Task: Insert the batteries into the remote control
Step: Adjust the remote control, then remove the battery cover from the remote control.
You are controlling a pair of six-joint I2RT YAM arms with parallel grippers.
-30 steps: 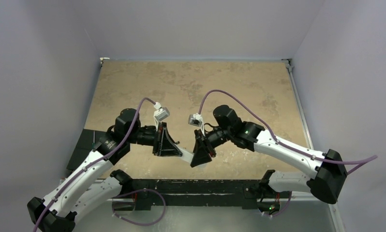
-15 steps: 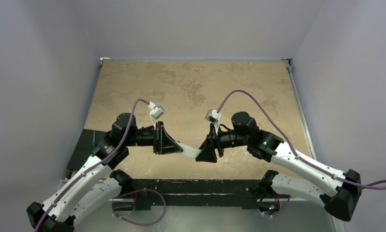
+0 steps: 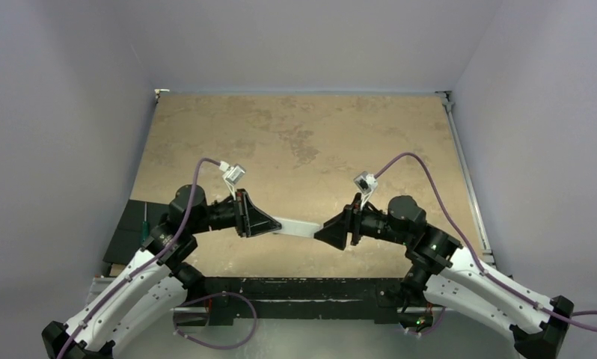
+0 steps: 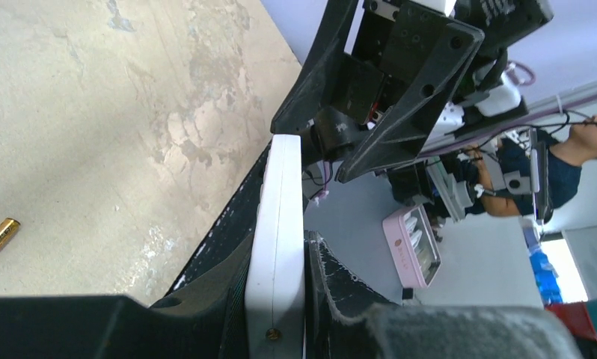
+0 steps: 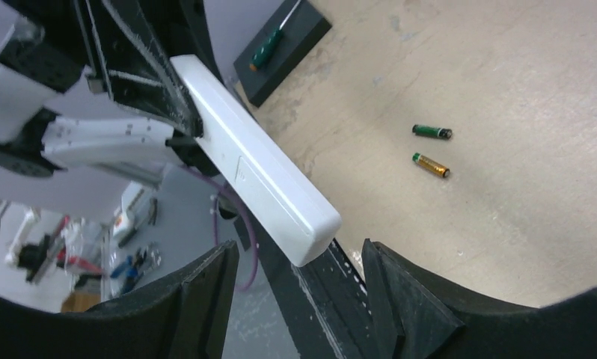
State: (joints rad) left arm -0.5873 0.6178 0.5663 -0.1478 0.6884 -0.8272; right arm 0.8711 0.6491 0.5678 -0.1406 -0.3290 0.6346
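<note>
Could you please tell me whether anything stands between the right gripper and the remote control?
Nothing visible does. The remote control, held by the left gripper, points its free end straight into the gap between the open jaws of the right gripper.

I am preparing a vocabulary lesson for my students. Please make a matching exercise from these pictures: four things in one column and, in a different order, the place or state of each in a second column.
1 remote control
2 dark green battery
3 screwdriver
4 right gripper

A lying on the black block
B clamped in the left gripper, off the table
C open, fingers either side of the remote's free end
D lying on the table near the gold battery

Pairs: 1-B, 2-D, 3-A, 4-C
</note>
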